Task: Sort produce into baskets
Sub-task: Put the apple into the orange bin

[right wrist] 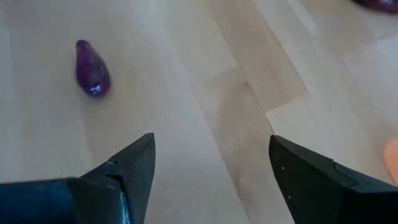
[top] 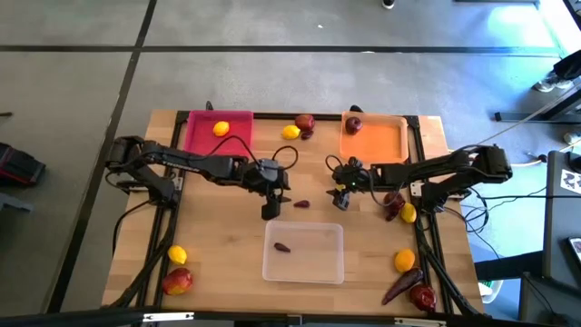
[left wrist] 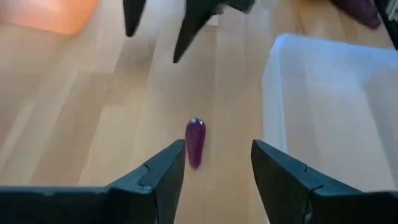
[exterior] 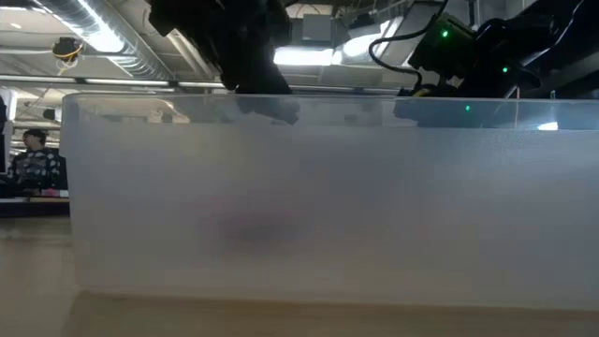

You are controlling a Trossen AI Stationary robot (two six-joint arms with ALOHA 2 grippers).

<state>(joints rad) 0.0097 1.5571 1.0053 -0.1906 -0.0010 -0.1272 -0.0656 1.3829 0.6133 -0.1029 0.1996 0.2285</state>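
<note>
Down at bench level the clear basket (exterior: 309,197) fills the whole low view, with one dark pod (top: 283,246) already lying inside it. Just beyond its far rim sits the pod that matters now, a small purple pod (top: 301,204) lying loose on the bare bench (top: 227,245) between the two arms. The left tool (left wrist: 217,163) hovers just beside it, its fingers spread with nothing between them, and from that wrist the pod (left wrist: 195,142) lies straight ahead, close to the inner edge of one finger, its long axis running roughly along the tool's reach, so the fingers would close across its narrow width. The right tool (right wrist: 211,171) is spread wide and empty too, and the pod (right wrist: 91,67) sits off to one side of it and farther out. My read: the left arm is the nearer and better lined up, and needs only a short push forward and down before pinching. Farther back, the pink basket (top: 238,123) holds a yellow fruit (top: 221,129), the orange basket (top: 386,145) holds a dark red fruit (top: 353,124), and between them a yellow and a red piece wait unsorted; more produce lies at the bench's near corners.
</note>
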